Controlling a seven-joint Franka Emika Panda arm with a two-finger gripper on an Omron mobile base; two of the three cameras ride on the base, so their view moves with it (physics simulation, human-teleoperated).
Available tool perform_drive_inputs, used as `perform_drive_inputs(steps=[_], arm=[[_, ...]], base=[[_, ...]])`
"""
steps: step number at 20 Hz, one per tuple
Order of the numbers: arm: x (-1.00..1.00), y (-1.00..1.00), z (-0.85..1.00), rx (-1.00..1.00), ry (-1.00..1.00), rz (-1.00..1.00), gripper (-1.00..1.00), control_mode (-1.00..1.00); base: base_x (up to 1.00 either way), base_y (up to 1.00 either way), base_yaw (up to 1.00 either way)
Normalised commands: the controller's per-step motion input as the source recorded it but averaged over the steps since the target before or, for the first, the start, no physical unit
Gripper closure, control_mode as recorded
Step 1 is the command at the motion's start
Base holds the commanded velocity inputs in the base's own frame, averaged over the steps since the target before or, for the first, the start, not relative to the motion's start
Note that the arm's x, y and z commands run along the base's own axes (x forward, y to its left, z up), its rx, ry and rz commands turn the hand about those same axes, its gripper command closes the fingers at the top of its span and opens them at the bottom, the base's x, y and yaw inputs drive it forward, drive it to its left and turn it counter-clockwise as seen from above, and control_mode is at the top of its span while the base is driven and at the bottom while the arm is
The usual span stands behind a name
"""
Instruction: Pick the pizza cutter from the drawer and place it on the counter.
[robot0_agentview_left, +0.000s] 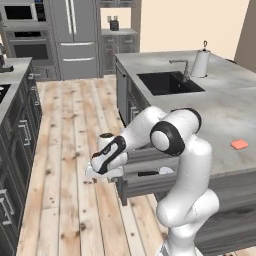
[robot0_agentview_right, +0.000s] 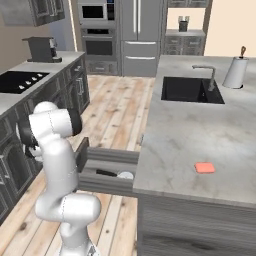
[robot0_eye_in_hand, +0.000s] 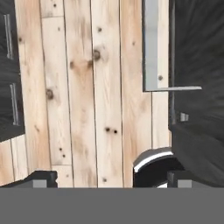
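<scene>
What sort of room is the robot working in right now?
A rendered home kitchen, by the look of it: a marbled counter with a black sink and faucet, a built-in oven, and an open drawer.

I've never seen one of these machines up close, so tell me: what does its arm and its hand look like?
The arm is made of thick, rounded, glossy white segments joined by dark black rings, rising from a bulbous white base. No cables show. Its hand is white with a black panel, and the gripper ends in two small dark fingertips.
</scene>
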Motion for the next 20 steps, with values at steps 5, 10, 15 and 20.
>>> perform_drive_inputs(steps=[5, 10, 15, 20], arm=[[-0.54, 1.0, -0.83, 0.0, -0.08, 0.07, -1.0, -1.0], [-0.07, 0.44, 0.64, 0.04, -0.01, 0.0, -1.0, -1.0], [0.22, -0.45, 1.0, 0.28, -0.06, 0.0, -1.0, -1.0], [0.43, -0.92, 0.98, 0.35, -0.17, 0.01, -1.0, -1.0]], base=[[0.0, 0.0, 0.0], [0.0, 0.0, 0.0], [0.0, 0.0, 0.0], [0.0, 0.0, 0.0]])
